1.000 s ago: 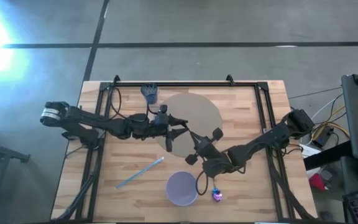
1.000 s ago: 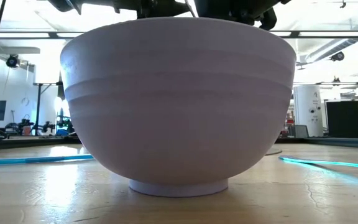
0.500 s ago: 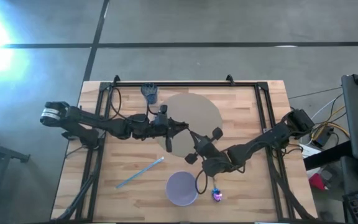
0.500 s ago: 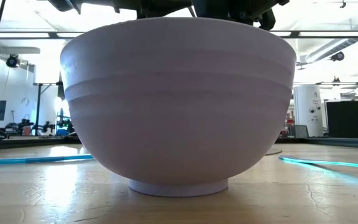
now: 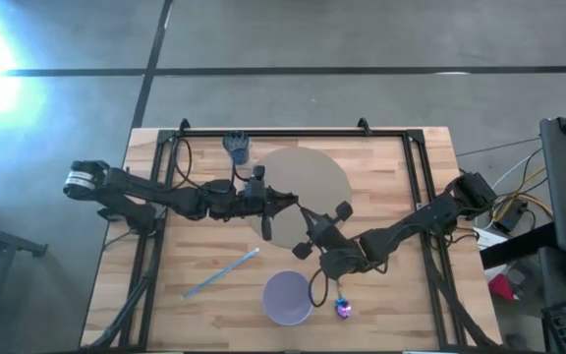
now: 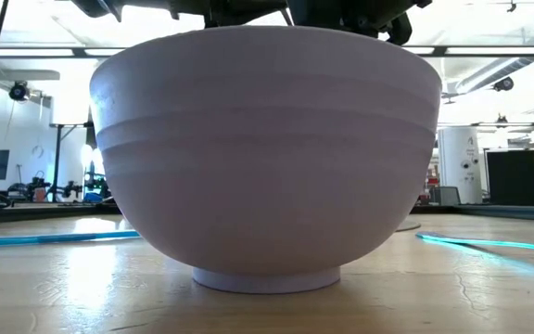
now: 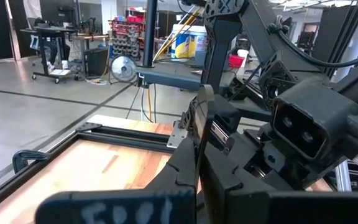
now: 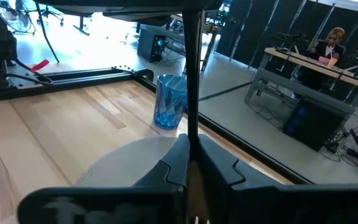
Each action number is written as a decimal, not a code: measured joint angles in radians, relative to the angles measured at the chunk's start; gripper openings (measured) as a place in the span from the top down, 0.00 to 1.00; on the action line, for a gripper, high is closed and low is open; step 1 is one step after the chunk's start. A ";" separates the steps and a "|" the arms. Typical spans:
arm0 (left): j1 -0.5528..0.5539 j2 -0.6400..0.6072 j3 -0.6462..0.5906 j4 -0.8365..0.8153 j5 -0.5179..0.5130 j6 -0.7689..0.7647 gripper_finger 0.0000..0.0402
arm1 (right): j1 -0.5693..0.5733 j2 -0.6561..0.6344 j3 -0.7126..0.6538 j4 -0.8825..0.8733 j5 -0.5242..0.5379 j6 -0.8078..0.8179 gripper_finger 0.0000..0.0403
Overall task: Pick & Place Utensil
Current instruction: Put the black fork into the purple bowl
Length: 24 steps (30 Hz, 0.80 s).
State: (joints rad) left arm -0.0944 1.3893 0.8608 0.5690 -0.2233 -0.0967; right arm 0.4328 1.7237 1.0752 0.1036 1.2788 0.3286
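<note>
The utensil, a thin dark stick, sits pinched between my left gripper and right gripper, both clamped; handover step. Next, one releases toward the bowl at six o'clock.

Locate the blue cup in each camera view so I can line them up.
High view: blue cup at the table's far edge, just beyond the round mat.
Low view: not visible; the lavender bowl blocks most of the picture.
Left wrist view: not in it.
Right wrist view: blue cup upright beside the round mat.
Shared landmark: the round mat.
</note>
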 joint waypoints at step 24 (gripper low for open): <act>-0.004 -0.117 0.000 -0.211 -0.027 -0.094 1.00 | 0.032 -0.159 0.001 -0.114 -0.051 -0.203 0.59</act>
State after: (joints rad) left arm -0.0982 1.2718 0.8608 0.3583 -0.2499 -0.1907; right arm 0.4647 1.5652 1.0763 -0.0109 1.2274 0.1254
